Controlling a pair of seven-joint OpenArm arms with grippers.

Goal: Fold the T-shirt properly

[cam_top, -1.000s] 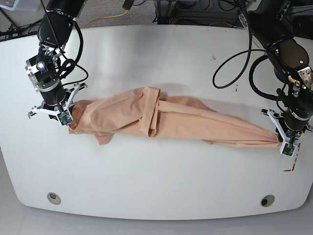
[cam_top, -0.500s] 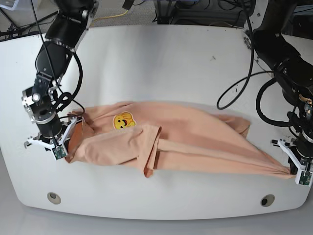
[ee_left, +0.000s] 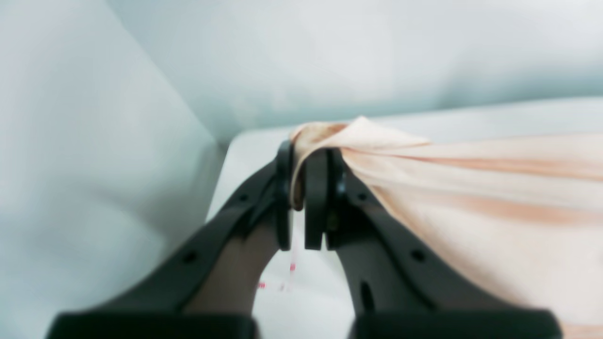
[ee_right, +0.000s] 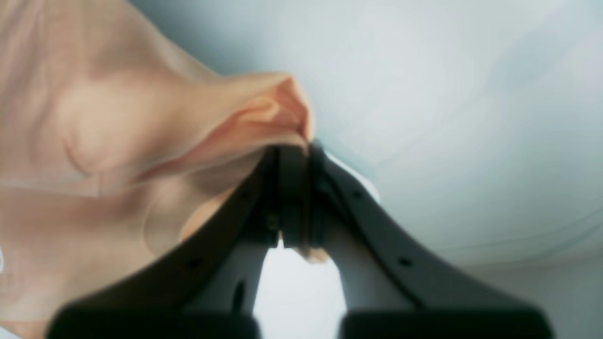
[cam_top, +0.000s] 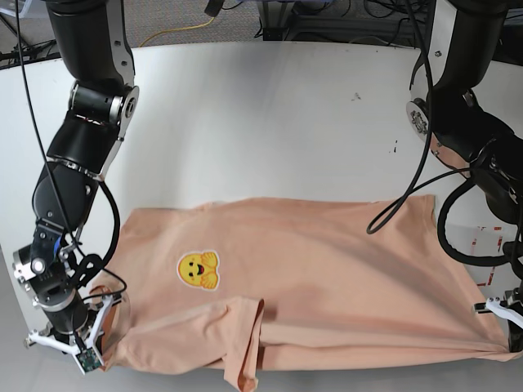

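Peach short-sleeved cotton T-shirt [cam_top: 310,261]: long axis left–right across lower frame, stretched between right gripper [cam_top: 82,353], lower left, and left gripper [cam_top: 508,320], lower right; both clamped on corners.

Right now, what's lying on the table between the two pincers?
In the base view, only the T-shirt spans from the right pincer to the left pincer, its yellow print facing up.

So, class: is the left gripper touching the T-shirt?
Touching. The left wrist view shows the left gripper shut on a bunched edge of the peach T-shirt, the fabric pinched between its jaws.
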